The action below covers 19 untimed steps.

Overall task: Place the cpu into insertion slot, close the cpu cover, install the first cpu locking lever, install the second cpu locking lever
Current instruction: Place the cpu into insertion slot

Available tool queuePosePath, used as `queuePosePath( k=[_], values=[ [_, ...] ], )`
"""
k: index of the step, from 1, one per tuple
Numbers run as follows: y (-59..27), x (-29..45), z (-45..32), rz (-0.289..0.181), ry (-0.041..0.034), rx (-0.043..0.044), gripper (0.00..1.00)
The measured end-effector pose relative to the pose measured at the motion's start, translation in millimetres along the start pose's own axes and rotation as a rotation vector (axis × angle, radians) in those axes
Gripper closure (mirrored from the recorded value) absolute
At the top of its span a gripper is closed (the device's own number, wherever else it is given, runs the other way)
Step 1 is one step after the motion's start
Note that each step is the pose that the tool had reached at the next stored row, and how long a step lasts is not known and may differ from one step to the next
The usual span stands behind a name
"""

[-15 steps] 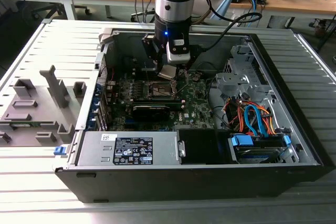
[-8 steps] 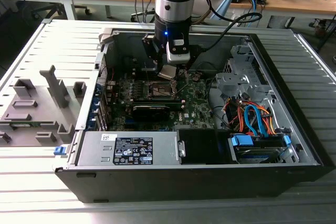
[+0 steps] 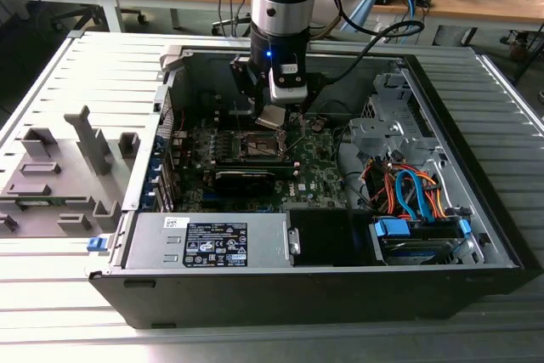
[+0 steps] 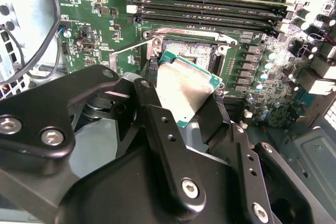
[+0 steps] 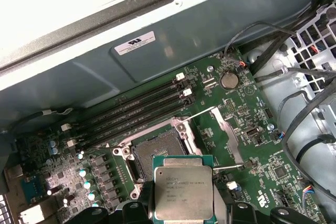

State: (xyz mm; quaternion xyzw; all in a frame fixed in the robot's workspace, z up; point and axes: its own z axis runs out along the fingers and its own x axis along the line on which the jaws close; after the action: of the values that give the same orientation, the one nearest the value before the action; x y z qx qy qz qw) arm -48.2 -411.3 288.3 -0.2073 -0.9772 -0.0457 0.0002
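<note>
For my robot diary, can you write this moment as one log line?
fingers: shut on cpu | cpu: held above insertion slot, not seated | insertion slot: uncovered, empty

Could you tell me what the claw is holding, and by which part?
The claw holds the cpu by two opposite edges, above the insertion slot.

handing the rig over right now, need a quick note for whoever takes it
The claw is shut on the cpu, gripping it by its edges.
The cpu hangs tilted just above the insertion slot and is not seated; the slot is bare.
The cpu cover stands open beside the slot.
Done: the cpu is in the grasp, over the slot.
Left: seat the cpu, close the cover, and install both locking levers, which look unlatched.
</note>
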Motion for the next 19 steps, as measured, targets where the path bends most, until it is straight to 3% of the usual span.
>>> queuePosePath(
  k=[19],
  values=[
    [0.0, 0.0, 0.0, 0.013, -0.0012, -0.0002, 0.46]
  ],
)
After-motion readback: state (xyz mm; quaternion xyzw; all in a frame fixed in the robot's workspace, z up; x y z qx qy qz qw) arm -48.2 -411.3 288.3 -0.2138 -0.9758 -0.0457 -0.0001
